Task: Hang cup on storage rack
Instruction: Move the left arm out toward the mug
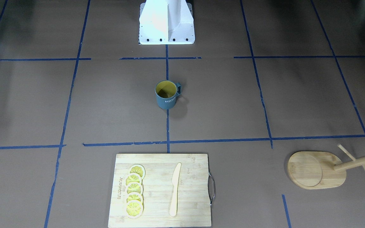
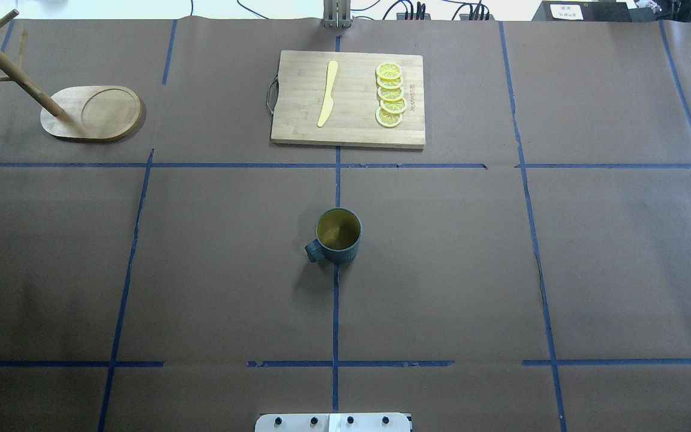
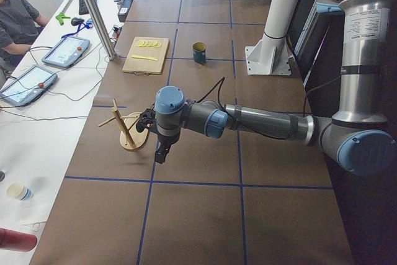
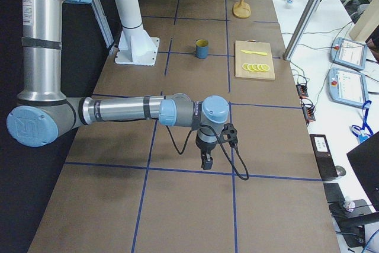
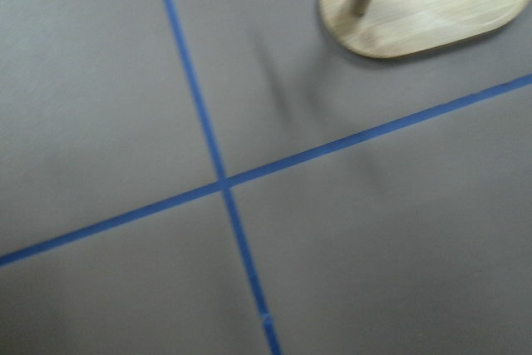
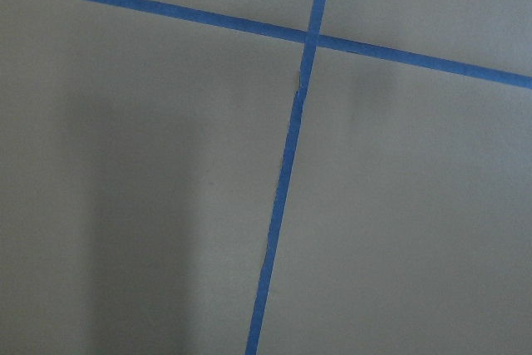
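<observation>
The dark blue-grey cup (image 1: pixel 166 95) with a yellow inside stands upright at the table's middle, its handle toward the robot's left; it also shows in the overhead view (image 2: pixel 338 235). The bamboo storage rack (image 2: pixel 90 113) stands at the far left corner, also in the front view (image 1: pixel 315 169) and the left wrist view (image 5: pixel 416 14). My left gripper (image 3: pixel 160 153) hangs above the table near the rack, far from the cup. My right gripper (image 4: pixel 205 162) hangs above the table's right end. Both show only in the side views, so I cannot tell whether they are open or shut.
A bamboo cutting board (image 2: pixel 297 129) with a metal handle lies at the far middle, bearing a wooden knife (image 2: pixel 327 93) and several lemon slices (image 2: pixel 391 96). The robot's white base (image 1: pixel 166 22) is at the near edge. Blue tape lines cross the brown table.
</observation>
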